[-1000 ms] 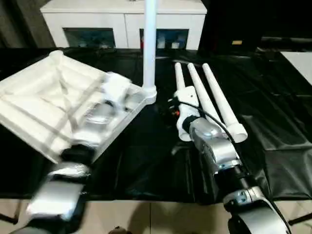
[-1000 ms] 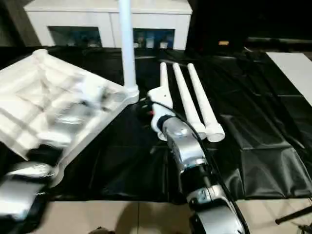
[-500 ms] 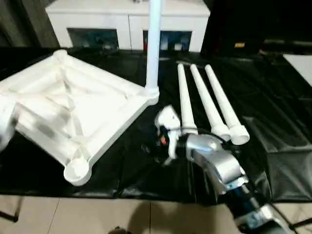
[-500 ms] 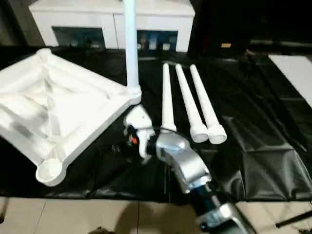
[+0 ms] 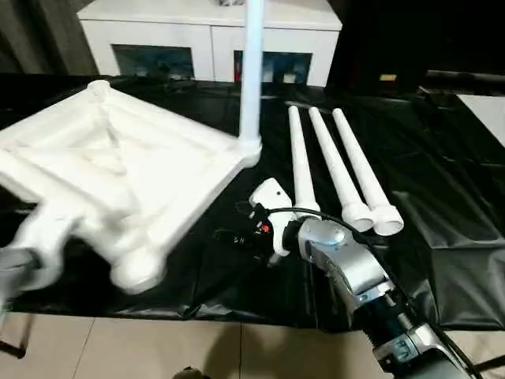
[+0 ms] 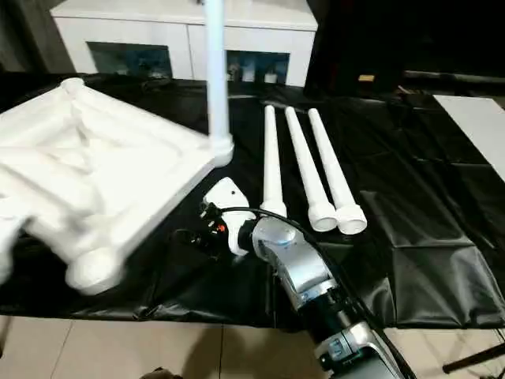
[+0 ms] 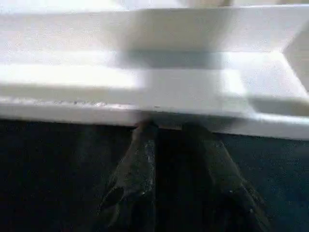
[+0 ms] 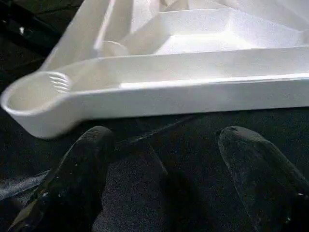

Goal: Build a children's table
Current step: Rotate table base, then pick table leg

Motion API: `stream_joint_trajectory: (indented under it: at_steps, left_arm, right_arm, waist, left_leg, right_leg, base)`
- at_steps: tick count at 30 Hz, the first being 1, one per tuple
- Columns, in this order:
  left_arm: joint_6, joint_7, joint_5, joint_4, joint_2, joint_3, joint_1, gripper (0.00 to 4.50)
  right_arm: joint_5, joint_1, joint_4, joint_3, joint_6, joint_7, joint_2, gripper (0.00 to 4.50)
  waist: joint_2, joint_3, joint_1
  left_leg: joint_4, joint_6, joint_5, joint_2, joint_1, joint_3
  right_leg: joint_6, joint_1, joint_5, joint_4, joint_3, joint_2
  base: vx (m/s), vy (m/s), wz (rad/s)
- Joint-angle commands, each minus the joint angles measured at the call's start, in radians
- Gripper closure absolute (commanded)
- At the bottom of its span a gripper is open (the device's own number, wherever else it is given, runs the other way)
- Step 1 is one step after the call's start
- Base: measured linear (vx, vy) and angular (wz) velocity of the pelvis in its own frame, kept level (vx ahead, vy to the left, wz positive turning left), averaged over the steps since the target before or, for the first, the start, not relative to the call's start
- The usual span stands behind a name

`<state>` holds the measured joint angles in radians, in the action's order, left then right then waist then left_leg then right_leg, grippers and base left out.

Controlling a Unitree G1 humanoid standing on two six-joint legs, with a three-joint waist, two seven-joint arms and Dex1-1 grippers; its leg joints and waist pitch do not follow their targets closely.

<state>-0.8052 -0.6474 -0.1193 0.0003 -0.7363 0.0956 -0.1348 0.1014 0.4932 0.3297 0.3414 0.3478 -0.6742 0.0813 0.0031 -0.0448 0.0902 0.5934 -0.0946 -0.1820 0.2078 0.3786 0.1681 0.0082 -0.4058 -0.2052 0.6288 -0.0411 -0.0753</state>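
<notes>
The white tabletop lies underside up on the left of the black sheet. One white leg stands upright in its right corner socket. Three more legs lie side by side to the right. My right gripper is open wide and low over the sheet, pointing at the tabletop's near edge and empty corner socket; nothing is between its fingers. My left arm is a blur at the tabletop's near-left edge. My left gripper has its fingers a narrow gap apart, their tips at the rim's lower lip.
A white glass-doored cabinet stands behind the work. The black sheet is creased on the right. Pale floor shows along the near edge.
My left arm swung off the top of the tabletop to its near-left edge. My right gripper left the lying legs and moved left toward the tabletop's near corner. The camera also shifted.
</notes>
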Motion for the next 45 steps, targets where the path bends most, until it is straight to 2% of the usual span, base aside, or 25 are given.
stream_joint_trajectory:
  at_steps: [1,2,5,8,9,13,15,16,18,19,21,25,26,28,32,33,34,35,37,38,39,40,43,44,45]
  left_arm:
    - [-0.012,-0.015,0.002,-0.016,0.01,-0.033,-0.018,3.33]
    - [-0.019,-0.009,-0.004,-0.011,0.023,-0.05,-0.024,3.33]
    - [0.008,0.009,0.003,0.013,0.047,-0.082,-0.041,3.33]
    - [0.064,0.09,0.034,0.103,0.163,-0.114,-0.115,3.33]
    - [0.064,0.09,0.034,0.103,0.163,-0.114,-0.115,3.33]
    - [0.122,0.14,0.064,0.2,0.265,-0.164,-0.182,3.33]
    - [0.153,0.158,0.071,0.24,0.308,-0.186,-0.21,3.33]
    - [0.17,0.178,0.076,0.26,0.332,-0.192,-0.226,3.33]
    - [0.203,0.202,0.086,0.284,0.358,-0.202,-0.245,3.33]
    - [0.251,0.224,0.096,0.304,0.379,-0.205,-0.261,3.33]
    - [0.346,0.249,0.105,0.346,0.423,-0.2,-0.288,3.33]
    - [0.486,0.259,0.085,0.385,0.497,-0.188,-0.316,3.33]
    - [0.558,0.304,0.068,0.398,0.544,-0.157,-0.328,3.33]
    - [0.575,0.331,0.073,0.396,0.551,-0.15,-0.332,3.33]
    - [0.537,0.337,0.087,0.313,0.511,-0.15,-0.303,3.27]
    - [0.504,0.301,0.081,0.261,0.486,-0.155,-0.278,3.25]
    - [0.479,0.263,0.076,0.212,0.459,-0.162,-0.255,3.25]
    - [0.476,0.222,0.075,0.176,0.431,-0.17,-0.234,3.25]
    - [0.464,0.183,0.071,0.147,0.405,-0.176,-0.218,3.25]
    - [0.453,0.137,0.066,0.111,0.373,-0.185,-0.2,3.25]
    - [0.454,0.088,0.06,0.082,0.341,-0.191,-0.186,3.25]
    - [0.454,0.088,0.06,0.082,0.341,-0.191,-0.186,3.25]
    - [0.417,-0.039,0.005,-0.022,0.253,-0.21,-0.162,3.25]
    - [0.392,-0.087,-0.029,-0.067,0.218,-0.221,-0.157,3.25]
    - [0.369,-0.11,-0.05,-0.1,0.199,-0.228,-0.155,3.25]
  right_arm:
    - [-0.017,0.017,0.015,-0.015,-0.002,0.005,0.001,0.68]
    - [-0.017,0.019,0.014,-0.014,-0.004,0.009,0.003,0.68]
    - [-0.017,0.02,0.002,-0.014,-0.005,0.016,0.011,0.68]
    - [-0.035,0.027,-0.002,-0.042,-0.016,0.068,0.021,0.68]
    - [-0.035,0.027,-0.002,-0.042,-0.016,0.068,0.021,0.68]
    - [-0.078,0.061,0.019,-0.101,-0.025,0.203,0.022,0.68]
    - [-0.085,0.082,0.027,-0.129,-0.009,0.245,0.025,0.68]
    - [-0.083,0.096,0.031,-0.144,0.009,0.262,0.027,0.68]
    - [-0.081,0.111,0.035,-0.158,0.023,0.278,0.032,0.68]
    - [-0.075,0.12,0.033,-0.168,0.035,0.283,0.035,0.68]
    - [-0.065,0.132,0.028,-0.187,0.049,0.293,0.036,0.68]
    - [-0.059,0.15,0.038,-0.216,0.074,0.329,0.031,0.68]
    - [-0.063,0.172,0.075,-0.245,0.105,0.38,0.023,0.68]
    - [-0.064,0.185,0.099,-0.259,0.118,0.404,0.02,0.68]
    - [-0.063,0.246,0.199,-0.294,0.166,0.462,0.023,0.51]
    - [-0.061,0.277,0.249,-0.308,0.182,0.481,0.025,0.42]
    - [-0.06,0.309,0.299,-0.322,0.194,0.503,0.029,0.35]
    - [-0.055,0.34,0.348,-0.337,0.206,0.517,0.032,0.32]
    - [-0.046,0.368,0.391,-0.35,0.213,0.525,0.033,0.1]
    - [-0.039,0.397,0.436,-0.361,0.21,0.528,0.036,0.1]
    - [-0.026,0.429,0.485,-0.377,0.215,0.528,0.038,0.1]
    - [-0.026,0.429,0.485,-0.377,0.215,0.528,0.038,0.1]
    - [-0.011,0.502,0.607,-0.4,0.233,0.523,0.047,0.1]
    - [0.002,0.526,0.651,-0.415,0.251,0.514,0.048,0.1]
    - [0.004,0.539,0.677,-0.418,0.263,0.507,0.048,0.1]
  waist:
    - [0.027,0.058,-0.005]
    - [0.031,0.058,-0.006]
    - [0.029,0.06,-0.008]
    - [0.029,0.059,-0.002]
    - [0.029,0.059,-0.002]
    - [0.022,0.053,0.0]
    - [0.022,0.056,0.002]
    - [0.024,0.055,0.0]
    - [0.026,0.058,0.003]
    - [0.022,0.058,0.002]
    - [0.018,0.061,0.004]
    - [0.012,0.069,0.003]
    - [0.016,0.073,0.001]
    - [0.014,0.075,-0.003]
    - [0.013,0.073,-0.005]
    - [0.013,0.071,-0.009]
    - [0.005,0.071,-0.014]
    - [0.01,0.068,-0.015]
    - [0.015,0.067,-0.016]
    - [0.003,0.066,-0.017]
    - [0.003,0.066,-0.015]
    - [0.01,0.064,-0.014]
    - [0.001,0.069,-0.004]
    - [0.003,0.061,-0.007]
    - [0.004,0.065,-0.003]
  left_leg:
    - [-0.082,-0.046,-0.23,0.009,-0.018,-0.004]
    - [-0.082,-0.046,-0.232,0.009,-0.018,-0.004]
    - [-0.078,-0.043,-0.211,0.008,-0.019,-0.003]
    - [-0.075,-0.044,-0.229,0.009,-0.027,0.002]
    - [-0.075,-0.044,-0.229,0.009,-0.027,0.002]
    - [-0.082,-0.058,-0.276,0.009,-0.024,-0.002]
    - [-0.079,-0.061,-0.286,0.008,-0.032,-0.001]
    - [-0.08,-0.061,-0.279,0.008,-0.027,-0.001]
    - [-0.079,-0.06,-0.269,0.008,-0.029,-0.001]
    - [-0.078,-0.057,-0.252,0.007,-0.022,-0.003]
    - [-0.075,-0.051,-0.234,0.006,-0.023,0.0]
    - [-0.068,-0.04,-0.14,0.006,-0.012,-0.002]
    - [-0.065,-0.031,-0.115,0.007,-0.013,-0.001]
    - [-0.061,-0.023,-0.099,0.005,-0.012,0.001]
    - [-0.063,-0.014,-0.109,0.007,-0.012,0.001]
    - [-0.063,-0.017,-0.112,0.006,-0.011,0.002]
    - [-0.064,-0.021,-0.115,0.008,-0.01,0.002]
    - [-0.063,-0.022,-0.128,0.008,-0.015,0.006]
    - [-0.063,-0.028,-0.14,0.008,-0.017,0.006]
    - [-0.065,-0.026,-0.141,0.008,-0.015,0.008]
    - [-0.067,-0.026,-0.15,0.01,-0.016,0.007]
    - [-0.067,-0.029,-0.159,0.011,-0.018,0.007]
    - [-0.065,-0.033,-0.136,0.011,-0.019,0.008]
    - [-0.065,-0.035,-0.137,0.01,-0.017,0.011]
    - [-0.063,-0.038,-0.133,0.01,-0.021,0.011]
  right_leg:
    - [-0.201,0.042,-0.031,-0.061,0.034,-0.042]
    - [-0.201,0.041,-0.031,-0.061,0.034,-0.042]
    - [-0.206,0.043,-0.003,-0.06,0.034,-0.039]
    - [-0.208,0.039,-0.016,-0.066,0.035,-0.039]
    - [-0.208,0.039,-0.016,-0.066,0.035,-0.039]
    - [-0.175,0.042,-0.149,-0.077,0.037,-0.044]
    - [-0.168,0.037,-0.175,-0.08,0.039,-0.044]
    - [-0.166,0.038,-0.168,-0.08,0.04,-0.042]
    - [-0.163,0.039,-0.153,-0.08,0.039,-0.043]
    - [-0.162,0.045,-0.129,-0.078,0.038,-0.042]
    - [-0.16,0.045,-0.11,-0.078,0.039,-0.042]
    - [-0.179,0.057,0.025,-0.064,0.036,-0.044]
    - [-0.197,0.056,0.086,-0.058,0.034,-0.042]
    - [-0.217,0.057,0.132,-0.054,0.033,-0.04]
    - [-0.213,0.059,0.099,-0.054,0.032,-0.044]
    - [-0.215,0.059,0.079,-0.056,0.031,-0.042]
    - [-0.223,0.059,0.06,-0.053,0.03,-0.045]
    - [-0.222,0.051,0.03,-0.057,0.031,-0.042]
    - [-0.216,0.049,0.008,-0.056,0.032,-0.042]
    - [-0.213,0.05,0.004,-0.058,0.032,-0.04]
    - [-0.214,0.048,-0.019,-0.058,0.031,-0.043]
    - [-0.215,0.044,-0.028,-0.056,0.031,-0.043]
    - [-0.223,0.044,-0.003,-0.045,0.03,-0.044]
    - [-0.221,0.041,0.007,-0.049,0.031,-0.04]
    - [-0.222,0.041,0.016,-0.045,0.03,-0.042]
  base:
    - [0.0,0.0,0.0]
    - [0.0,0.0,0.0]
    - [0.0,0.0,0.0]
    - [0.0,0.0,0.0]
    - [0.0,0.0,0.0]
    - [0.0,0.0,0.0]
    - [0.0,0.0,0.0]
    - [0.0,0.0,0.0]
    - [0.0,0.0,0.0]
    - [0.0,0.0,0.0]
    - [0.0,0.0,0.0]
    - [0.0,0.0,0.0]
    - [0.0,0.0,0.0]
    - [0.0,0.0,0.0]
    - [0.0,0.0,0.0]
    - [0.0,0.0,0.0]
    - [0.0,0.0,0.0]
    - [0.0,0.0,0.0]
    - [0.0,0.0,0.0]
    - [0.0,0.0,0.0]
    - [0.0,0.0,0.0]
    - [0.0,0.0,0.0]
    - [0.0,0.0,0.0]
    - [0.0,0.0,0.0]
    - [0.0,0.0,0.0]
